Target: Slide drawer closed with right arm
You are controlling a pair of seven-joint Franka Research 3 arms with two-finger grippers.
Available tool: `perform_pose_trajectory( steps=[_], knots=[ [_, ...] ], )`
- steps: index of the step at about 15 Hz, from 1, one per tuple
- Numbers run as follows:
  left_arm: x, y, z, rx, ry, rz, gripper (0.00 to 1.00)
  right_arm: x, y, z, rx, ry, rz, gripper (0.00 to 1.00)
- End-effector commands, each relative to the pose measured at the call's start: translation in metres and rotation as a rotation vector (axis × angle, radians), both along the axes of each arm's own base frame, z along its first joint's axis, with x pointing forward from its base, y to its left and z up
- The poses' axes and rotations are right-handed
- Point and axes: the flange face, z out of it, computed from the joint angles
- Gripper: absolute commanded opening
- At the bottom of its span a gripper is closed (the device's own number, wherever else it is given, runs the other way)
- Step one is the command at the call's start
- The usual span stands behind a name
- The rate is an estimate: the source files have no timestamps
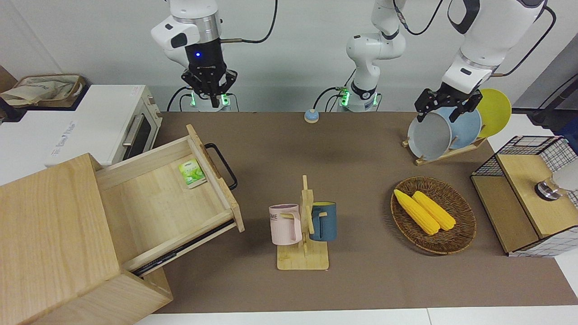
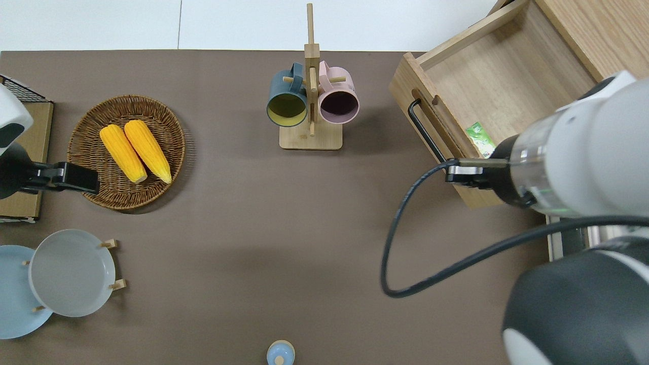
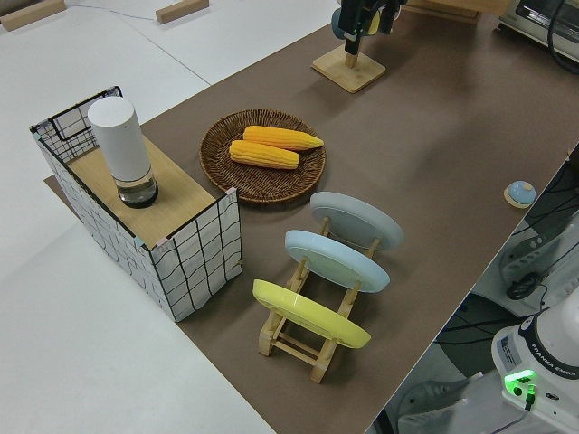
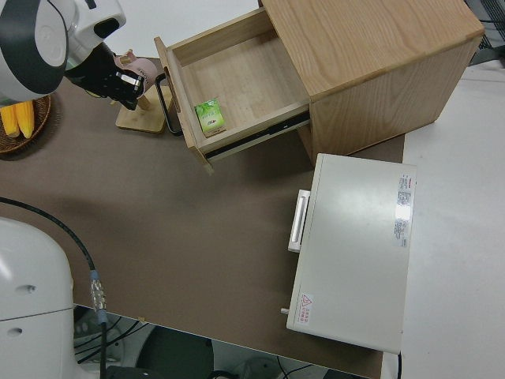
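At the right arm's end of the table, the wide pale-wood drawer (image 1: 171, 198) sticks far out of the big light-wood cabinet (image 1: 54, 239). A small green packet (image 1: 192, 173) lies inside. The right arm's black gripper (image 1: 209, 85) hangs up in the air with its fingers shut. The left arm is parked.

Bright, even indoor light from above in all four views. Shadows are soft and short: a faint one under the mug rack (image 1: 303, 225) on the desk (image 1: 361, 149), a broad diffuse patch mid-desk in the overhead view. Mild glare on the white oven top (image 4: 355, 245) and on the white tabletop in the left side view. Front view bows slightly at the edges. The right arm (image 2: 583, 152) close to the overhead lens looks soft.
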Motion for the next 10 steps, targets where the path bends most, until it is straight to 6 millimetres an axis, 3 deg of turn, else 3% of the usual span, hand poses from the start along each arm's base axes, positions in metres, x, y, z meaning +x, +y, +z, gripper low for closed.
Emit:
perform_pose_trajectory(
  steps=[1, 6, 10],
  knots=[
    [0.002, 0.001, 0.004, 0.016, 0.005, -0.012, 0.99, -0.006, 0.047, -0.021, -0.021, 0.026, -0.186, 0.0],
    [0.002, 0.001, 0.004, 0.016, 0.005, -0.012, 0.99, 0.008, 0.093, -0.096, -0.067, 0.105, -0.398, 0.0],
    [0.002, 0.001, 0.004, 0.016, 0.005, -0.012, 1.0, 0.021, 0.104, -0.15, -0.07, 0.105, -0.57, 0.0]
  ],
)
